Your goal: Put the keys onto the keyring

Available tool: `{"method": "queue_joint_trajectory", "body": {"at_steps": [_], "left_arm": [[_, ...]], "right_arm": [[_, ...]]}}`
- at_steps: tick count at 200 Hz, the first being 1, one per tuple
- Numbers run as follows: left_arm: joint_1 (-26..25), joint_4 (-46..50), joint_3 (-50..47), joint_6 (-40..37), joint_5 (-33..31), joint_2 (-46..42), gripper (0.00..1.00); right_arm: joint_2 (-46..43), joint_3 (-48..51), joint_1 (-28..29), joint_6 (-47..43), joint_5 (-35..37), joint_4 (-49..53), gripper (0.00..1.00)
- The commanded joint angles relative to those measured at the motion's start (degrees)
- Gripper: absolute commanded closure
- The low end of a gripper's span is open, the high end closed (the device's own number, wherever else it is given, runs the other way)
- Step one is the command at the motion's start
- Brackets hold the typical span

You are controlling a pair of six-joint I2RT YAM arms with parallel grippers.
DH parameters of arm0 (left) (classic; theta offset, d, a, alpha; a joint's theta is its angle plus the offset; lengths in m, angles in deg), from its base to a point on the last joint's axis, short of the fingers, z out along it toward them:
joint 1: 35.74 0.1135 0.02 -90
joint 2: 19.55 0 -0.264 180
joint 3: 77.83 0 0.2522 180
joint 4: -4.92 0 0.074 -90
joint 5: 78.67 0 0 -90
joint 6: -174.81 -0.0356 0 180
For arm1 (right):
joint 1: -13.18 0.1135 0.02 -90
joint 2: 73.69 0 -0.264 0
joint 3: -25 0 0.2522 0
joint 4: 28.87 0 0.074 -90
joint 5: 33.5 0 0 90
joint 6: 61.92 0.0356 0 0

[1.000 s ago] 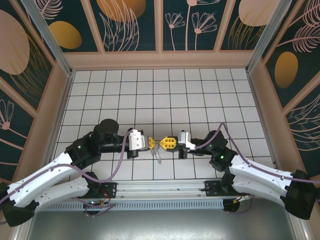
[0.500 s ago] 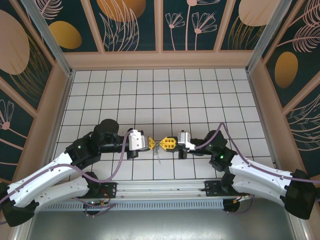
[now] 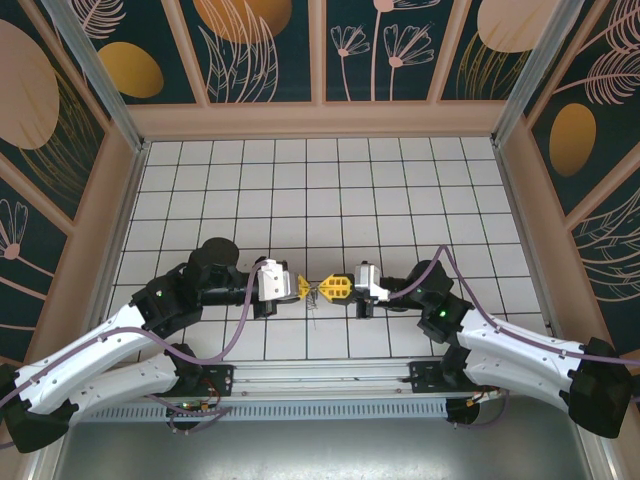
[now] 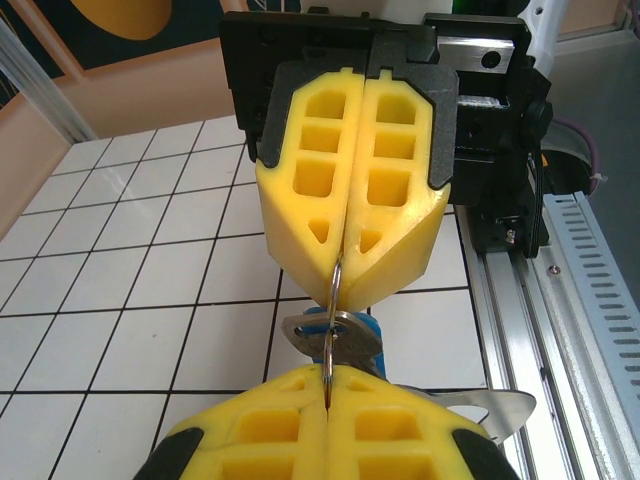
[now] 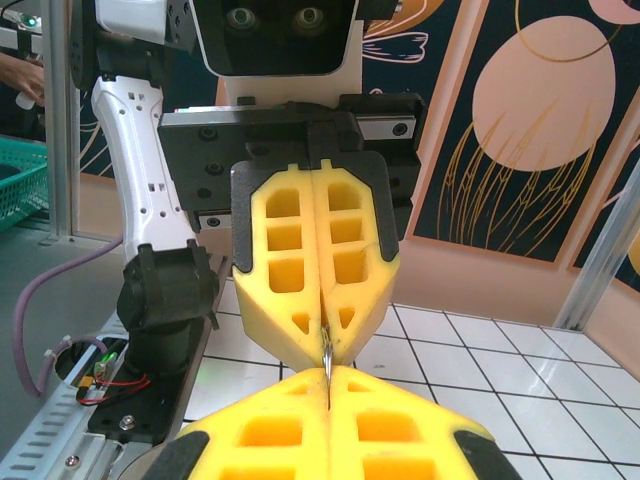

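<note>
My left gripper (image 3: 306,288) and right gripper (image 3: 331,289) meet tip to tip above the tiled floor, both shut on the keyring (image 3: 319,290). In the left wrist view the keyring (image 4: 333,318) is a thin wire running edge-on from my left gripper (image 4: 328,378) up into the right gripper (image 4: 340,288). The key (image 4: 345,335), silver with a blue head, hangs at the wire, which seems to pass through the hole in its head. A pale metal part (image 4: 500,405) sticks out to the right. In the right wrist view the keyring (image 5: 326,350) bridges my right gripper (image 5: 327,374) and the left gripper (image 5: 324,335).
The white tiled floor (image 3: 320,200) stretches back to the wooden walls. An aluminium rail (image 3: 320,380) with the arm bases runs along the near edge. Purple cables (image 3: 243,315) loop over both arms.
The key dangling under the ring has turned edge-on in the top view. Both grippers stay almost where they were, still shut.
</note>
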Motion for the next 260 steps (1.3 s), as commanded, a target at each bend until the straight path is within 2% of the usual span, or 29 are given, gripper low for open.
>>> {"method": "queue_joint_trajectory", "body": {"at_steps": [1,260], "left_arm": [[0.15,-2.1,2.09,-0.83,0.93,-0.01,1.0],[0.18,-2.28,1.98,-0.77,1.17,0.04,1.0]], "right_arm": [[0.3,-2.1,-0.34,-1.0,-0.96,-0.18,1.0],[1.34,-3.2,-0.34,-3.62,-0.3,4.2,1.0]]}}
